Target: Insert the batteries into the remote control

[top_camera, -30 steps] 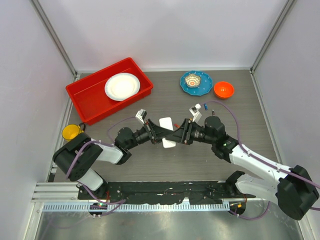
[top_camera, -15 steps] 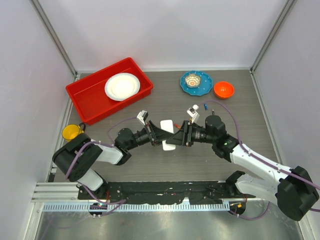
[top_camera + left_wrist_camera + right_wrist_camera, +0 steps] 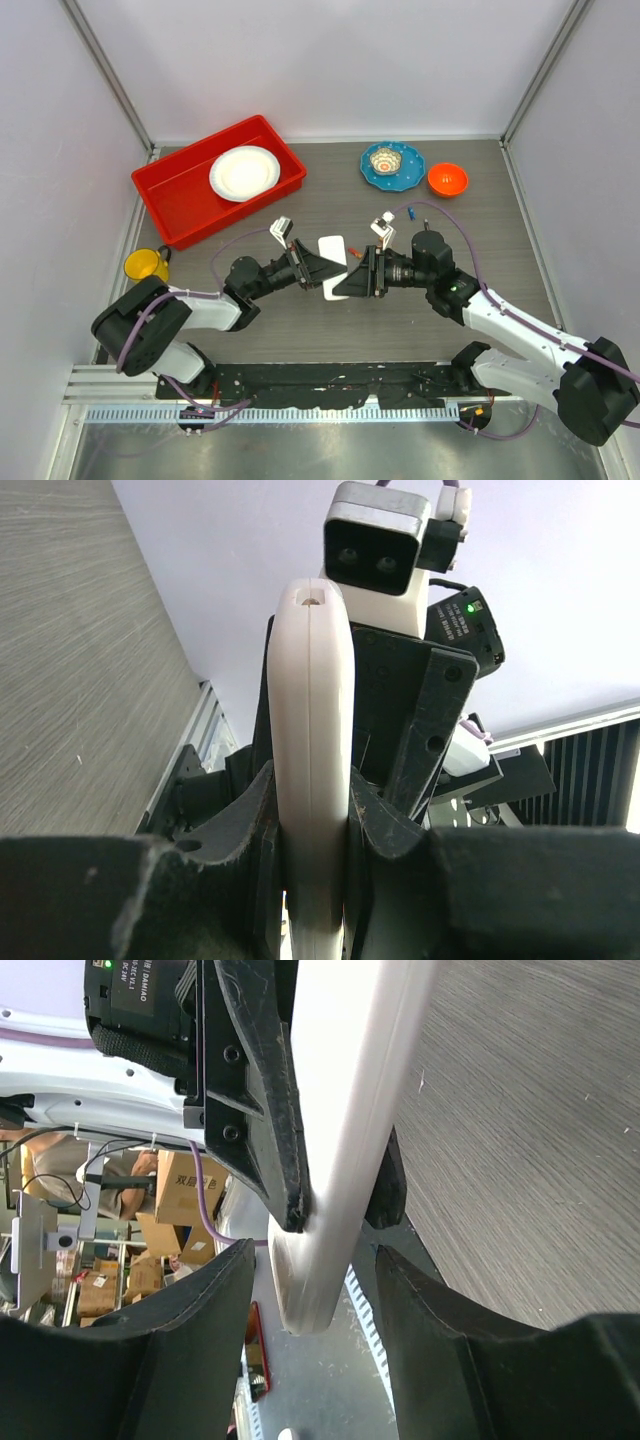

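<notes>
Shows two arms reaching in from the near edge of a grey wood-grain table (image 3: 500, 240) and meeting at its middle. Places the remote control (image 3: 310, 680) there, held up edge-on between them and pinched hard in the left gripper (image 3: 310, 810). Offers only a thin white edge in the left wrist view and part of a plain broad face in the right, so hides the button side and any battery bay. Has the right gripper (image 3: 315, 1260) spread to either side of the remote's free end, with a gap beside each finger and nothing touched. From above, buries the middle of the remote under the two black grippers, leaving both white ends showing. Off at the left edge, level with the grippers, includes a yellow cup (image 3: 143, 264). Just beyond the right wrist, catches a tiny blue battery (image 3: 411, 212) lying on the table, too small to make out clearly. Farther back, takes in a red tray (image 3: 170, 190) holding a white plate (image 3: 244, 172), a blue plate (image 3: 405, 172) carrying a small bowl (image 3: 384, 158), and an orange bowl (image 3: 447, 179) beside it.
</notes>
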Action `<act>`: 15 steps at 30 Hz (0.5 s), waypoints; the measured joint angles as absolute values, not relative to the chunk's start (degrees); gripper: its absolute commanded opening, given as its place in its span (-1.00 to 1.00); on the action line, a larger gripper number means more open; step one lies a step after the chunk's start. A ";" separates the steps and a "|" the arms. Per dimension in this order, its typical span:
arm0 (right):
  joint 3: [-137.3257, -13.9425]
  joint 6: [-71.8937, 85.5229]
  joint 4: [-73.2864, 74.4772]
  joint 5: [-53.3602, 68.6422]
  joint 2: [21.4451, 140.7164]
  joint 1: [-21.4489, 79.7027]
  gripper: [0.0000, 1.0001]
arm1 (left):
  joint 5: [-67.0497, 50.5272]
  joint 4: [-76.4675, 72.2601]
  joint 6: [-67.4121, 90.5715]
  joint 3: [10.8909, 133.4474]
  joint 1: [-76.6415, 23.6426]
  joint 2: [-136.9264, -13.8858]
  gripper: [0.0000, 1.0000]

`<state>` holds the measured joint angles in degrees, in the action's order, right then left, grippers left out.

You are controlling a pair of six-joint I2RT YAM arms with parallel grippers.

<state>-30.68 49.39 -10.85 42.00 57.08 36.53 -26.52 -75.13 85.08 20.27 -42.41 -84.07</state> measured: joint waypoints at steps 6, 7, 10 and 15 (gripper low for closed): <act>-30.68 49.43 -10.83 42.13 56.82 36.53 0.08 | -25.89 -74.59 84.53 20.27 -42.41 -83.11 -0.99; -30.68 49.43 -10.83 42.13 56.82 36.53 0.06 | -25.78 -74.48 84.49 20.27 -42.41 -83.07 -0.99; -30.68 49.56 -10.83 42.11 56.82 36.53 0.01 | -25.50 -74.00 84.27 20.27 -42.41 -83.07 -0.99; -30.50 50.30 -11.60 42.19 56.82 36.53 0.02 | -25.45 -73.63 83.72 20.29 -42.41 -83.07 -1.00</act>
<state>-30.50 50.30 -11.60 42.19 56.82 36.53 -25.45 -73.63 83.72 20.29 -42.41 -83.07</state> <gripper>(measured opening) 0.506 0.263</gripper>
